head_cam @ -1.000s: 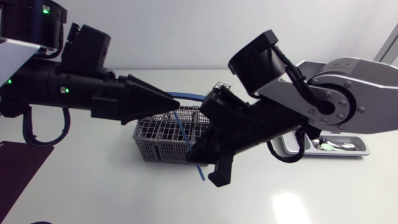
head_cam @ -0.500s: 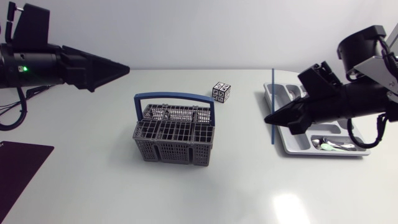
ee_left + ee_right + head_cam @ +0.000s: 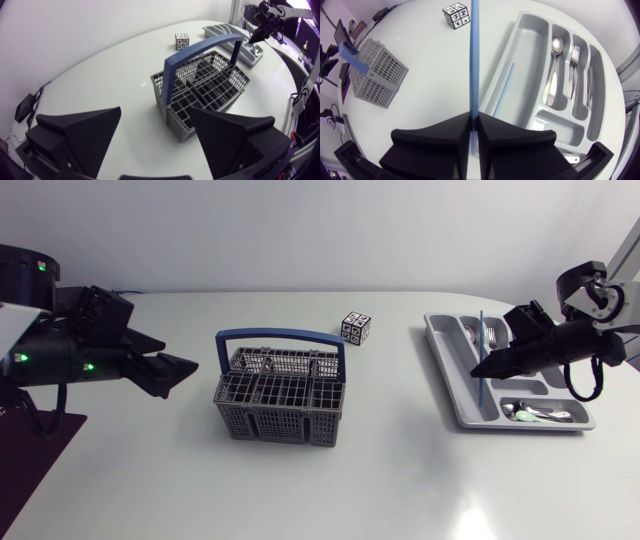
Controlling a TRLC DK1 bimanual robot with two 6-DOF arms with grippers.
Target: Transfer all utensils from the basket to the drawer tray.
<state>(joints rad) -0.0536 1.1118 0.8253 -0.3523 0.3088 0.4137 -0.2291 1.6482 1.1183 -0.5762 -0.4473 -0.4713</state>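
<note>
While blue straw (image 3: 481,345) is pinched by right gripper (image 3: 478,372) over drawer tray (image 3: 436,330), its axis is skewed from long slot (image 3: 517,50) along basket-side edge; left gripper (image 3: 180,375) spread beside basket (image 3: 280,405).

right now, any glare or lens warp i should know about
Head view: a bright glare patch on the bare table. Left wrist view: fisheye bows the table edge behind the basket. Right wrist view: the tray looks curved; the blue stick is sharp.
</note>
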